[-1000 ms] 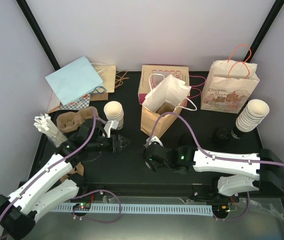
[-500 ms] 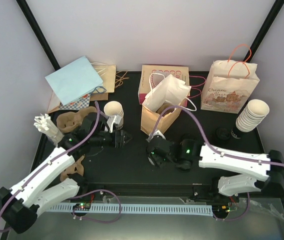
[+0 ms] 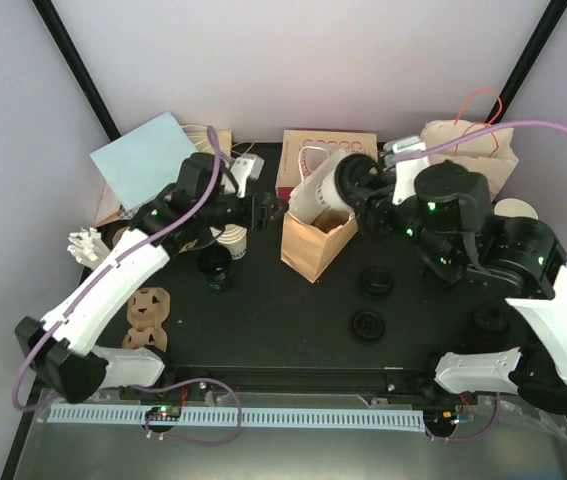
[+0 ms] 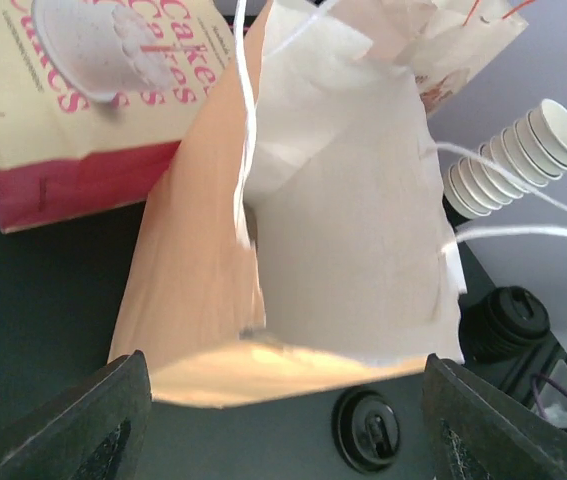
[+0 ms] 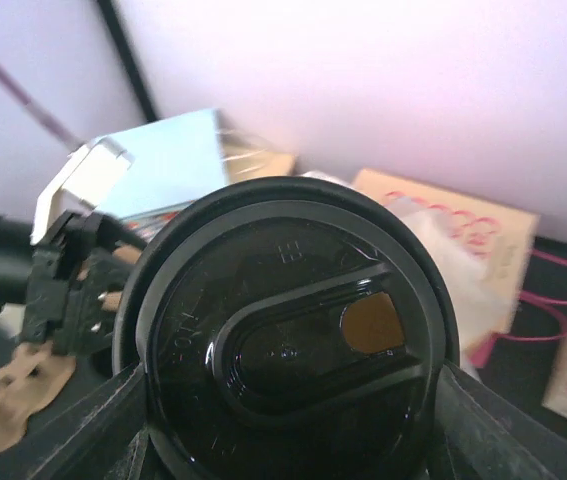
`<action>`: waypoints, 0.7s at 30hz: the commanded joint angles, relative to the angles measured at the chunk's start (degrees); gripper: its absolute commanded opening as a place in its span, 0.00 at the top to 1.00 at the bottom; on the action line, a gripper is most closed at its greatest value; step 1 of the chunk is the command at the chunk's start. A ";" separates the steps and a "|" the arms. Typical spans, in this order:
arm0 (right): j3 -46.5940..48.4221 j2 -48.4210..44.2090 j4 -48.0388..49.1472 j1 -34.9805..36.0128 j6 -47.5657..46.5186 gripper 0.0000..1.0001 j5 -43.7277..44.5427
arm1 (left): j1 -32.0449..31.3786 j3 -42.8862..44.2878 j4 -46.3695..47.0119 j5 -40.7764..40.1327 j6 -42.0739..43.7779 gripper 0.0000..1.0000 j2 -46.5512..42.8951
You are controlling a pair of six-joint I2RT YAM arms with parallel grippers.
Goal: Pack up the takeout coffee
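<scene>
The takeout coffee [image 3: 331, 187], a cream cup with a black lid [image 5: 283, 330], is held tilted over the open brown paper bag [image 3: 313, 240]. My right gripper [image 3: 356, 188] is shut on it. In the right wrist view the lid faces the camera and fills the gap between both fingers [image 5: 73, 440]. My left gripper [image 3: 266, 212] stands open at the bag's left side. The left wrist view shows the bag [image 4: 193, 280], lined with white paper [image 4: 353, 230], just ahead of the wide jaws, which hold nothing.
Loose black lids [image 3: 376, 281] [image 3: 367, 325] lie on the table, one in front of the bag [image 4: 368, 430]. A pink cake box [image 3: 328, 150] stands behind it. A cup stack [image 4: 518, 150] and printed bag [image 3: 463, 140] are right. A brown carrier [image 3: 148, 308] and cups [image 3: 231, 240] are left.
The right arm has risen from the table's middle to above the brown bag with the lidded cup. The left arm has swung over to the bag's left side, its jaws wider.
</scene>
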 commanded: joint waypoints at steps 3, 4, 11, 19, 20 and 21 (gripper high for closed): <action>3.09 2.30 -1.44 -7.39 -5.14 0.53 9.81 | -1.80 11.20 -1.71 -3.81 5.22 0.22 11.54; 2.41 2.47 -0.03 -8.63 -5.68 0.53 9.01 | -2.08 13.18 -2.42 -3.96 5.77 0.21 13.26; -3.15 5.39 7.12 -16.74 -6.42 0.54 1.60 | -4.82 24.39 -7.02 -8.56 9.05 0.21 23.88; -4.74 10.66 7.16 -20.55 -7.55 0.54 -6.08 | -5.08 28.14 -9.44 -13.52 11.18 0.56 28.04; -5.26 10.92 6.93 -20.73 -7.62 0.54 -6.41 | -5.01 28.14 -9.64 -13.75 11.59 0.61 28.03; -5.69 11.20 6.61 -20.98 -7.53 0.54 -6.60 | -5.04 28.14 -9.86 -13.81 11.94 0.66 27.94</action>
